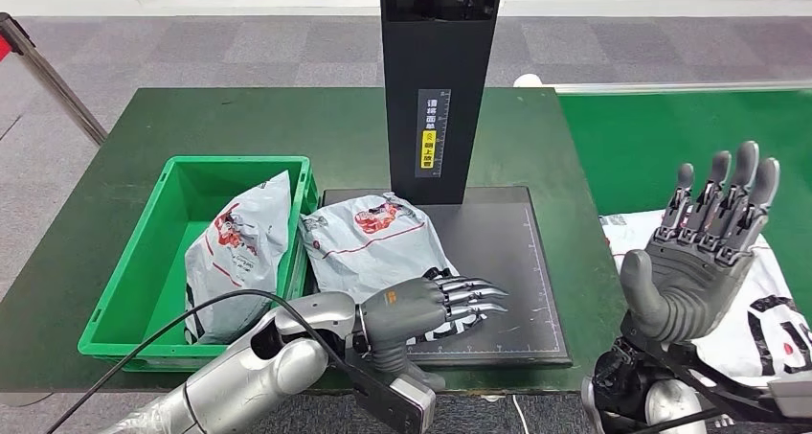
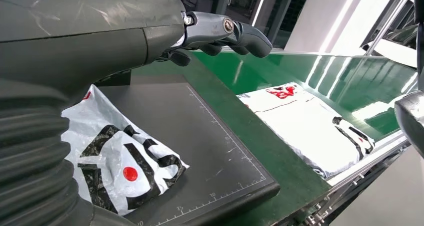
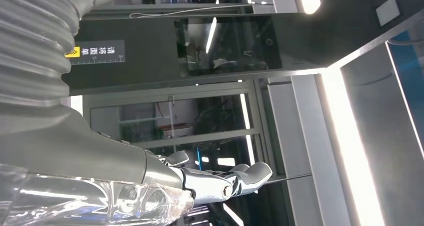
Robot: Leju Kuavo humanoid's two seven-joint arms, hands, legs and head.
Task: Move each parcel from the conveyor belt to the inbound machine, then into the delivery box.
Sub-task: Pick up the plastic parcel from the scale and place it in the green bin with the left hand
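We hold our left hand (image 1: 426, 309), fingers flat and empty, above the parcel (image 1: 369, 242) at the scanner plate's (image 1: 507, 262) left edge, ready to push it toward the box (image 1: 144, 252); our right hand (image 1: 704, 247) is raised, fingers spread, empty

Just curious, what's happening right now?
Left hand open above parcel on inbound machine. Right hand raised, open. Another parcel waits on conveyor belt.

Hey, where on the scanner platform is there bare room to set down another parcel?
The black platform is bare on its right half, between the black post and the front edge, bordered by the green tabletop. Its left half is crowded: a parcel lies there with the left hand over it. The green bin already holds a parcel.
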